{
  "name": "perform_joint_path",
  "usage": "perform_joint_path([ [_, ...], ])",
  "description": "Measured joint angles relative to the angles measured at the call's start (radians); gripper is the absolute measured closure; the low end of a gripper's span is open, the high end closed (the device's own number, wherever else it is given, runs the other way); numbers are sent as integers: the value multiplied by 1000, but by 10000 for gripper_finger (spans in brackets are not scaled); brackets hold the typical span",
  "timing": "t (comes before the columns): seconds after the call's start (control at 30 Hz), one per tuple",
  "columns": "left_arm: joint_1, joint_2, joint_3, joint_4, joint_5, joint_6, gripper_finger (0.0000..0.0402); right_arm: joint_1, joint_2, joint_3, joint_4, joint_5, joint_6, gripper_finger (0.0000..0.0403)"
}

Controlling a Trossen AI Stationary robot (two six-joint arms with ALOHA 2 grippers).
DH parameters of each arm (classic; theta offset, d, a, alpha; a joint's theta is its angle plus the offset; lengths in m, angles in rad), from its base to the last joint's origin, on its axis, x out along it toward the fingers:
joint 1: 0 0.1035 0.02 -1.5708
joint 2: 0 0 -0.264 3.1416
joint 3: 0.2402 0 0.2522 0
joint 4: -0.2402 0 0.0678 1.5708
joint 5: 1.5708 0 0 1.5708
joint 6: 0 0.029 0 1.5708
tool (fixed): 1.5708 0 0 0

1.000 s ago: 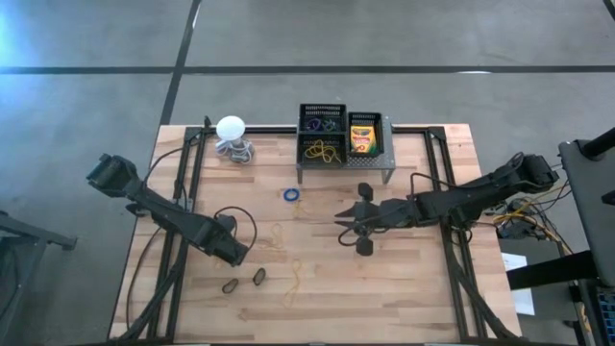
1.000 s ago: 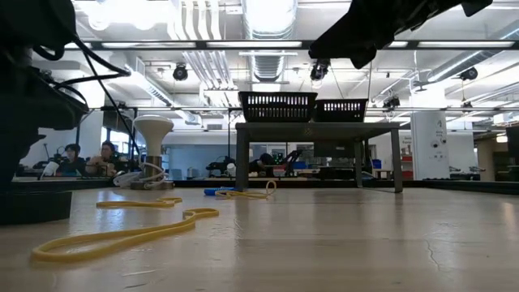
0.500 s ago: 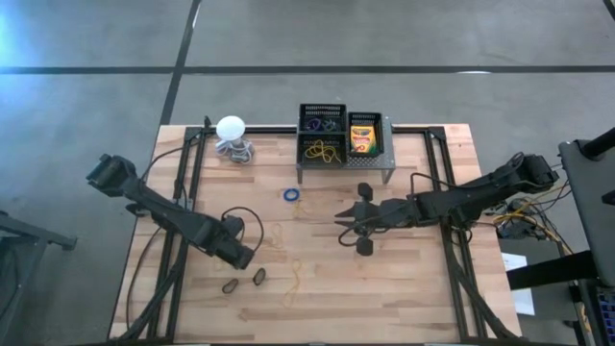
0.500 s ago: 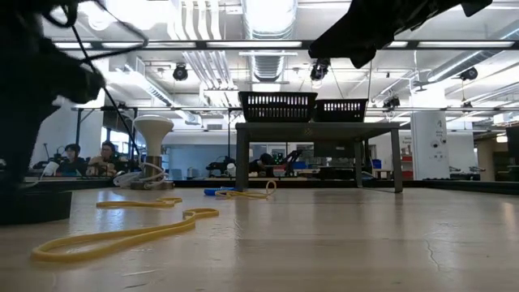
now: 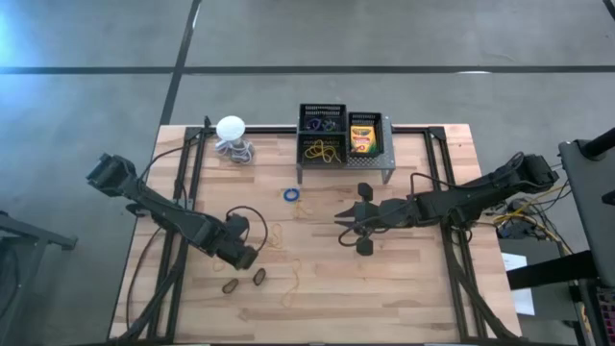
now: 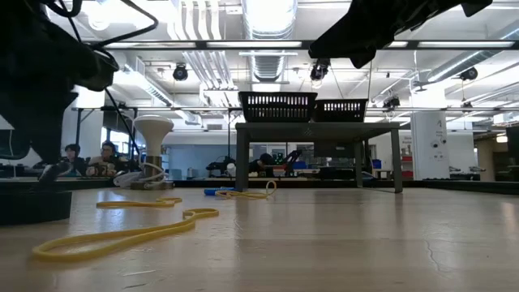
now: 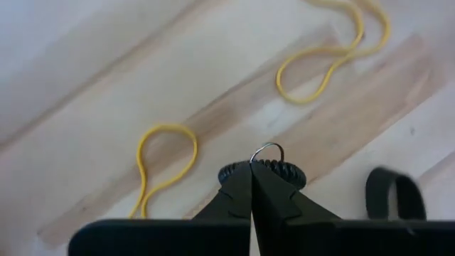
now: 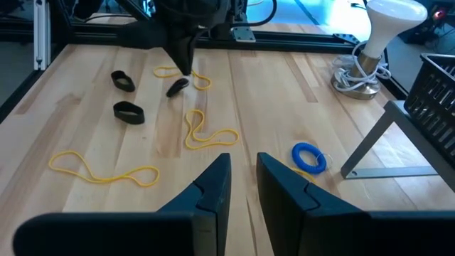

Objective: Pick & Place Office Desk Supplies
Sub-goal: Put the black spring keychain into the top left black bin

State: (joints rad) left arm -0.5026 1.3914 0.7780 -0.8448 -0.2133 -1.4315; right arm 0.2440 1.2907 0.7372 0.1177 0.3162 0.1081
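My left gripper (image 5: 246, 254) hangs over the near-left part of the table, shut on a small black loop (image 8: 176, 87). Two more black loops (image 5: 231, 285) (image 5: 260, 278) lie flat on the wood near it. Yellow rubber bands (image 5: 276, 234) (image 5: 293, 279) and a blue band (image 5: 291, 194) lie on the table. Black mesh bins (image 5: 322, 120) (image 5: 322, 149) hold bands, and a third holds a crayon box (image 5: 362, 137); all three sit on the grey stand (image 5: 344, 171). My right gripper (image 5: 339, 227) hovers nearly shut at mid-table, touching nothing. My left gripper pinches the black loop between its two fingertips (image 7: 250, 186), coming from above and pointing down. The loop's ribbed black rim (image 7: 286, 171) and a thin wire ring (image 7: 267, 148) show just past the tips. The loop hangs below the fingers (image 8: 183, 53).
The white ball with its coiled cord (image 5: 232, 137) stands at the far left. The grey stand takes up the far middle. Black frame rails (image 5: 188, 183) (image 5: 444, 183) run along both sides of the table. Bare wood lies at the near right.
My left gripper, now shut on the black loop, has risen and moved a little toward the table's right. The two black loops and the bands on the table have stayed where they were.
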Motion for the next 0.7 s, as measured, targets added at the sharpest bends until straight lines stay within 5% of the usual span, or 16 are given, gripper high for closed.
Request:
perform_joint_path([
  [0.7, 88, 0, -46, 175, -404, 143, 401, 0, 0, -1, 0, 0, -3, 339],
])
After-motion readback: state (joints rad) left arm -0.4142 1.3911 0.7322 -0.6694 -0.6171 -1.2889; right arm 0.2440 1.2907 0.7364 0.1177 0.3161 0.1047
